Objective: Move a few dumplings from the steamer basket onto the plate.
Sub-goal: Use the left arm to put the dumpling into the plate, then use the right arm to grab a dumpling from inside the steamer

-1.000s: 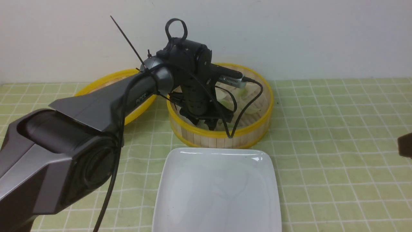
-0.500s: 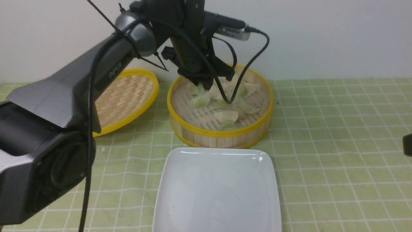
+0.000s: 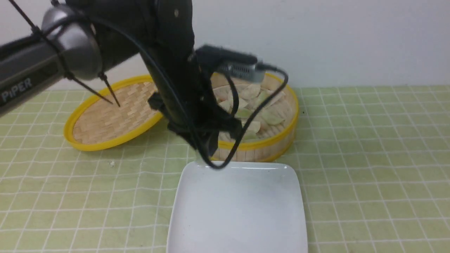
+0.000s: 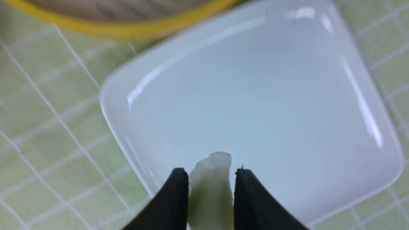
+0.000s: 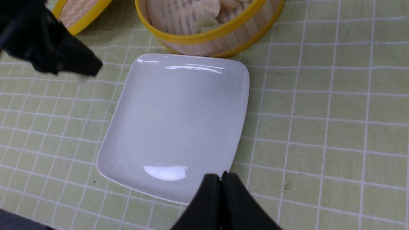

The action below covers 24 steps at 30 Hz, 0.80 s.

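My left gripper [image 4: 211,172] is shut on one pale white-green dumpling [image 4: 209,195] and holds it in the air over the edge of the white plate [image 4: 255,95]. In the front view my left wrist [image 3: 182,105] hangs before the front-left rim of the steamer basket [image 3: 291,116] and hides its own fingers. Several dumplings [image 3: 253,105] lie in the basket. The plate [image 3: 239,211] sits just in front of the basket and nothing lies on it. My right gripper [image 5: 220,177] is shut and empty, well to the right of the plate.
The flat woven yellow-rimmed lid [image 3: 105,119] lies to the left of the basket. A green checked cloth [image 3: 369,158] covers the table. A black cable [image 3: 246,137] loops from the left wrist down past the basket's front wall. A white wall stands close behind.
My left gripper rose out of the basket with a dumpling, then came forward and down toward the plate's far left edge. My right gripper has left the front view's right edge.
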Each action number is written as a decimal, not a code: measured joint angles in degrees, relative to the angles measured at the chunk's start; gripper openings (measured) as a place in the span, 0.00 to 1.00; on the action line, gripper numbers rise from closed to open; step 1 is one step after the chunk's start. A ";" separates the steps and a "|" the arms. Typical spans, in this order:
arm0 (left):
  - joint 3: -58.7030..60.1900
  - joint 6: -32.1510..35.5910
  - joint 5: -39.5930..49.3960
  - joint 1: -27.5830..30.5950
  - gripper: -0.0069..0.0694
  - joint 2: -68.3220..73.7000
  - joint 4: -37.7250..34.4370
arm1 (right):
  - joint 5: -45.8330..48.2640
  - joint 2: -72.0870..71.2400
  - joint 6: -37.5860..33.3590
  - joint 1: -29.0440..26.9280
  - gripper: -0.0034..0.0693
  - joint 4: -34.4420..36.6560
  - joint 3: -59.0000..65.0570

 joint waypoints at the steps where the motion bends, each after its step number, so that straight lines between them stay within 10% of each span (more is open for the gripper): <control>1: 2.30 0.00 -0.15 -0.29 0.30 0.00 0.00 | 0.00 0.00 0.00 0.00 0.03 0.00 0.00; 11: 9.81 -0.44 -9.37 -1.02 0.32 4.13 -0.15 | 0.00 0.00 0.00 0.00 0.03 0.00 0.00; 20: 9.72 -0.56 -6.72 -1.02 0.65 4.13 -0.27 | 0.33 4.96 -4.35 0.00 0.03 2.49 -5.83; 24: 8.86 -1.55 -2.90 -1.02 0.64 3.78 0.26 | 0.33 13.19 -5.46 0.05 0.03 3.73 -12.30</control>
